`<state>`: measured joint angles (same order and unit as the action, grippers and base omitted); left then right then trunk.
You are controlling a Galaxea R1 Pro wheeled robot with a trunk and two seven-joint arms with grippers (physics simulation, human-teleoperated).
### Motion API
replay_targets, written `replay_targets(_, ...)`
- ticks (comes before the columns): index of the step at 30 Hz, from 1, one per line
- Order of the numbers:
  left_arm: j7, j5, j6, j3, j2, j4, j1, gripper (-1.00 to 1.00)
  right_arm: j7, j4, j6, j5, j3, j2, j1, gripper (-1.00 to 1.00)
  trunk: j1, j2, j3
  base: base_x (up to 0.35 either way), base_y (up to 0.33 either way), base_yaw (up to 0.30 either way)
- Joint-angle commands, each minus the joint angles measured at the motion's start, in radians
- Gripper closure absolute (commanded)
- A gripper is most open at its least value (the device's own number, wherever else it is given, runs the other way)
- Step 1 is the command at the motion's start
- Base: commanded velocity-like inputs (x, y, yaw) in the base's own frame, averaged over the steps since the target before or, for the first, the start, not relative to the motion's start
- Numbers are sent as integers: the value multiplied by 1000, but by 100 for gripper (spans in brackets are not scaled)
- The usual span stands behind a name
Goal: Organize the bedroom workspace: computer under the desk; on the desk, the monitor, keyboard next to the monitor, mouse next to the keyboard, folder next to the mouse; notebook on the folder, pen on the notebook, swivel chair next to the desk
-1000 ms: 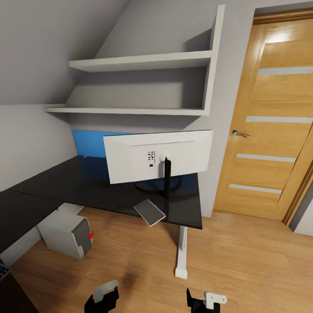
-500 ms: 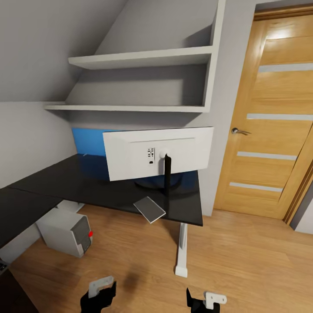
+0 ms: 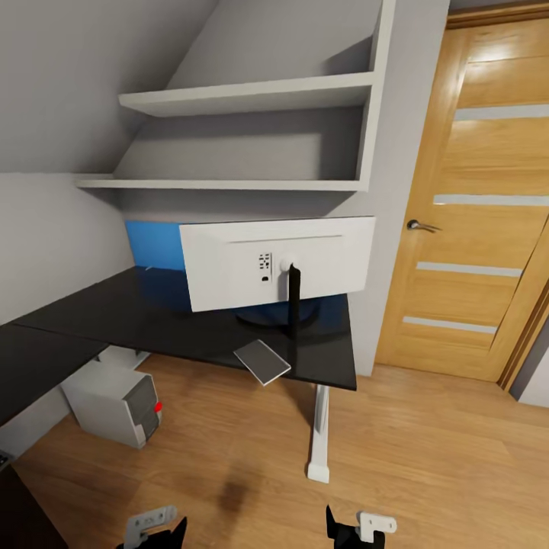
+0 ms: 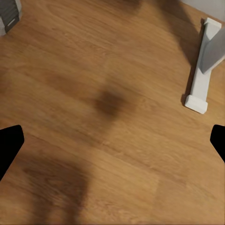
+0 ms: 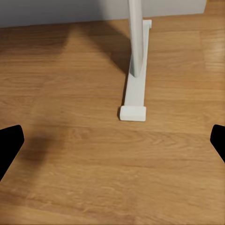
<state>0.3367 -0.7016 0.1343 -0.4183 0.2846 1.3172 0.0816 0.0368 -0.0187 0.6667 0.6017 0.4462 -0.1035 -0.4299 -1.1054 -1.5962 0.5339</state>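
Note:
The white monitor stands on the black desk on a black stand, its back toward me. A thin grey flat item, which may be the notebook, lies at the desk's front edge and overhangs it slightly. The grey computer tower sits on the floor under the desk. My left gripper hangs open over bare wood floor, and so does my right gripper, near the desk's white foot. Both grippers hold nothing. Keyboard, mouse, folder, pen and swivel chair are out of view.
Two white wall shelves hang above the desk, with a blue panel behind it. A wooden door stands at the right. The desk's white leg rises from the wood floor ahead of me.
My left arm has dropped lower and left in the head view. The whole picture has shifted slightly, so the camera has moved; the desk's things stay put.

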Motion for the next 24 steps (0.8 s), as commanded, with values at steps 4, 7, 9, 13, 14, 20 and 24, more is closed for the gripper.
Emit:
replay_targets(4,13,-7,-1,-2,1,-1,0,-100,3,-2,2,10,6,-1,-1,-100,-15,-29,13,0,0,0)
replay_targets(7,15,-7,-15,-3,1,-1,0,-100,3,-2,1,10,6,-1,-1,-100,-27,-50,23,0,0,0)
replay_targets(9,15,-8,-41,-3,1,-1,0,-100,3,-2,1,10,6,-1,-1,-100,-35,-64,29,0,0,0)
replay_targets(13,15,-8,-78,-2,3,-1,0,-100,3,-2,1,10,6,-1,-1,-100,-50,-92,42,0,0,0)
replay_targets(14,14,-8,-86,-2,6,2,1,-100,3,-2,1,10,6,-1,-1,-100,-54,-99,45,0,0,0)
replay_targets(20,13,-8,-98,-3,44,83,25,-100,3,-2,1,10,6,-1,-1,-100,-77,-141,64,0,0,0)
replay_targets(24,13,-9,-100,-2,68,165,85,-100,3,-1,1,10,6,-1,-1,-100,-92,-169,76,0,0,0)
